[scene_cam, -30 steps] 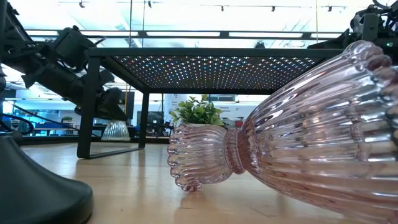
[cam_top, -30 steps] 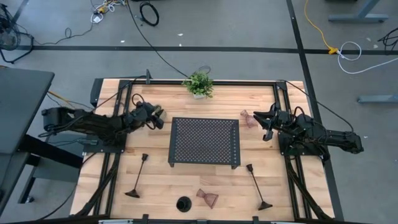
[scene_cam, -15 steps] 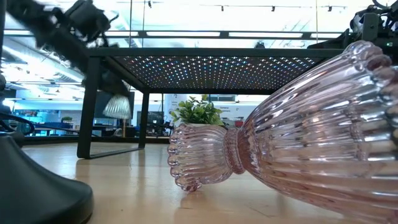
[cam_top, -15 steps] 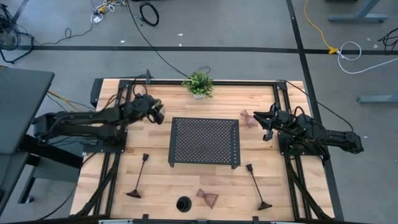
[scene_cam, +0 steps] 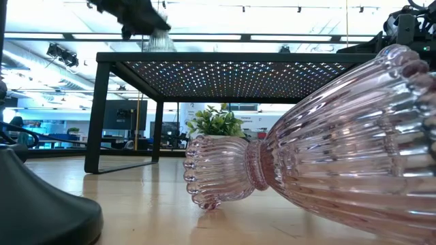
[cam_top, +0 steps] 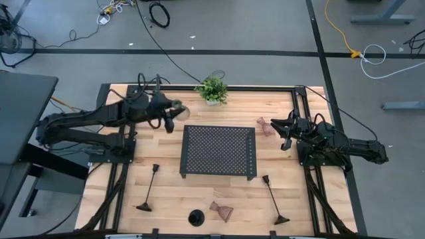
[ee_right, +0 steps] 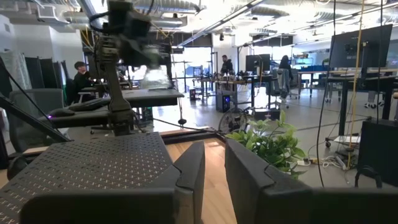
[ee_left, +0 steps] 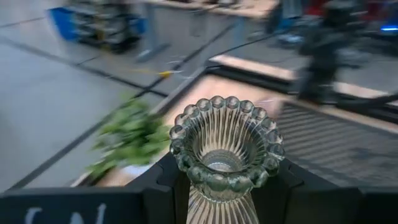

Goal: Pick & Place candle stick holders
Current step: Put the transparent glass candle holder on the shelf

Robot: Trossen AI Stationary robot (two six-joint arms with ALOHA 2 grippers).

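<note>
My left gripper (cam_top: 170, 110) is shut on the greenish glass holder (ee_left: 226, 144), raised by the black perforated tray's (cam_top: 219, 151) far left corner. In the low view the holder (scene_cam: 158, 41) is above the tray top. My right gripper (cam_top: 284, 133) hovers open by a narrow gap, empty, next to a pinkish holder (cam_top: 265, 126) lying on its side right of the tray. A second pinkish holder (cam_top: 222, 211), a squat black one (cam_top: 196, 217) and two tall black ones (cam_top: 147, 190) (cam_top: 273, 199) are on the near part of the table. My left gripper pinches the greenish holder's ribbed body just below its beaded rim (ee_left: 219, 200) between its two fingers (ee_left: 163, 186), one on each side. The holder is lifted clear of the table, and its open beaded mouth faces the wrist camera.
A leafy potted plant (cam_top: 212, 89) stands at the far edge, close to my left gripper. The tray stands on legs in the table's middle. A black frame (cam_top: 232, 87) runs round the table. Bare wood lies on both sides of the tray.
My left gripper has gone up and toward the table's far edge and the tray's far left corner, still shut on the greenish holder. The holder has been lifted from near table height to above the tray top. My right arm has kept still.
</note>
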